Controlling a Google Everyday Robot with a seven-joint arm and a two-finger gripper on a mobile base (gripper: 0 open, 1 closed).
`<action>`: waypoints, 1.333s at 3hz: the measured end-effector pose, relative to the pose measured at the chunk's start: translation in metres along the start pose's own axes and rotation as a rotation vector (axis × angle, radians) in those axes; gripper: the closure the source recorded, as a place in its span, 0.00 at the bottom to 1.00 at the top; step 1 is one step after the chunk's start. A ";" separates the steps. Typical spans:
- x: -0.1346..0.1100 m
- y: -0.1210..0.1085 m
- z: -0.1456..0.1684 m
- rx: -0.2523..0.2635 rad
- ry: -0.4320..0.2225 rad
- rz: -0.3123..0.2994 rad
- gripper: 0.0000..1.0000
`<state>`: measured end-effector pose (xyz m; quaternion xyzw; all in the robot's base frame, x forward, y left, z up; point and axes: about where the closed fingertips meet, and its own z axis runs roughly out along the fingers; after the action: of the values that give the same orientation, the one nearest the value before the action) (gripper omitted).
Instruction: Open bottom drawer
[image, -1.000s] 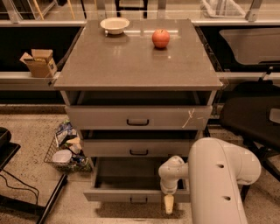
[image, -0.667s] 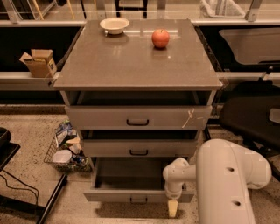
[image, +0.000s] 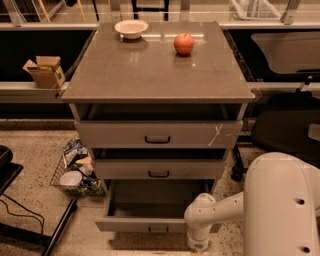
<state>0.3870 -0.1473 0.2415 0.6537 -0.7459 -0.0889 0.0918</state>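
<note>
The grey cabinet (image: 157, 75) has three drawers. The bottom drawer (image: 131, 225) stands pulled well out, showing its plain grey inside (image: 155, 199) and a small black loop handle (image: 158, 230) on its slim front. My gripper (image: 197, 245) hangs at the picture's lower edge, just right of that handle and in front of the drawer's right end, pointing down. My white arm (image: 280, 210) fills the lower right corner. The middle drawer (image: 159, 169) and the top drawer (image: 158, 134) each sit slightly out.
On the cabinet top rest a white bowl (image: 131, 27) and a red apple (image: 184, 43). A cardboard box (image: 45, 71) sits on a ledge to the left. A wire basket of clutter (image: 75, 170) stands on the floor left of the drawers. A black chair (image: 290, 125) is on the right.
My arm has shifted right and my gripper lower in the picture, away from the drawer's front. The bottom drawer stays pulled out as before.
</note>
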 end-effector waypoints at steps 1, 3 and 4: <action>-0.002 0.044 0.000 -0.071 0.012 -0.011 0.86; -0.008 0.029 -0.004 0.010 0.005 -0.056 0.60; -0.011 -0.009 -0.027 0.130 -0.001 -0.112 0.35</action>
<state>0.4043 -0.1377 0.2650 0.6988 -0.7125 -0.0456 0.0434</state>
